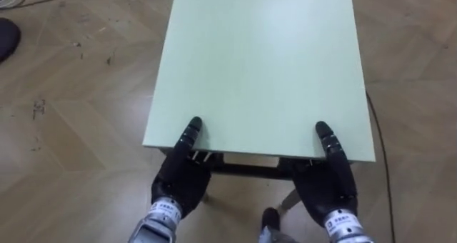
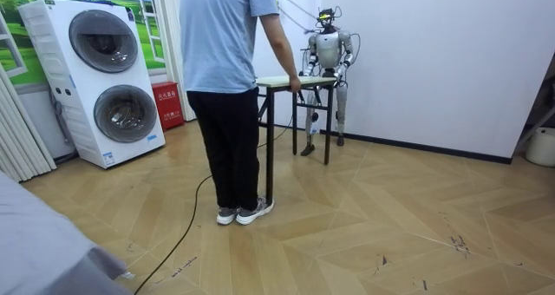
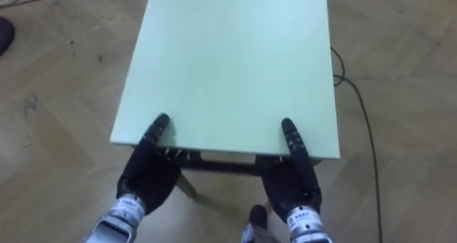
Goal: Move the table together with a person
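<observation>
The pale green table (image 1: 257,57) stretches away from me, its near edge just above my wrists. My left hand (image 1: 178,175) grips the near left corner, thumb on top and palm under the edge. At the near right corner my right hand (image 1: 330,179) holds the same way. Both hands' other fingers are hidden beneath the top. In the room view a person (image 2: 230,87) in a blue shirt stands at the table's (image 2: 282,81) far end from me, with a hand (image 2: 296,85) on its edge.
A dark cable (image 1: 382,164) runs over the wood floor along the table's right side. Two stacked white washing machines (image 2: 104,78) and a red box (image 2: 165,104) stand by the wall at the room view's left. A white wall is close behind me.
</observation>
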